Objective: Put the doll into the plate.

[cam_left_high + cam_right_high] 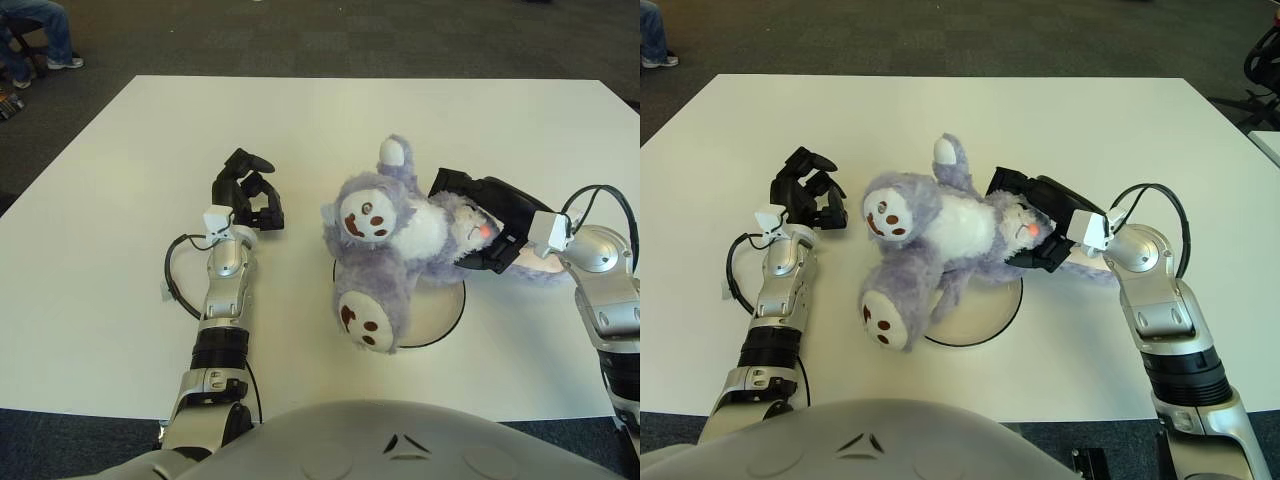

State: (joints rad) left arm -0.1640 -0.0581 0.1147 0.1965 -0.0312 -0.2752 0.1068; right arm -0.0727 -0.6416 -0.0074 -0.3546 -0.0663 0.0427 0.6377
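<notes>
From the left eye I see the doll (pixel 395 235), a purple plush with white belly and brown-spotted paws, sprawled on its back across the plate (pixel 445 318), a white disc with a thin dark rim. Its body and lower leg cover the plate's 9 to 12 o'clock portion; the bare part shows toward 4 o'clock. One foot points at me near 7 o'clock of the plate, another paw sticks up toward 12. My right hand (pixel 487 225) sits at the doll's 3 o'clock, its black fingers (pixel 462 184) curled into the plush around the head end, so it is gripping the doll. My left hand (pixel 247 195) shows at the doll's 9 o'clock, apart from it, with fingers curled inward and nothing between them. The white table (pixel 120 200) carries all of this, and a seated person's legs (pixel 40 30) show at the far 11 o'clock corner.

From the right eye the same layout reads a little clearer: the doll's torso lies over the plate's upper left, with the rim exposed from about 3 to 6 o'clock. The right hand's fingers wrap the doll's head from the 3 o'clock side, a small orange spot showing between them. The left hand is at the doll's 9 o'clock, fingers folded, not touching the plush.
</notes>
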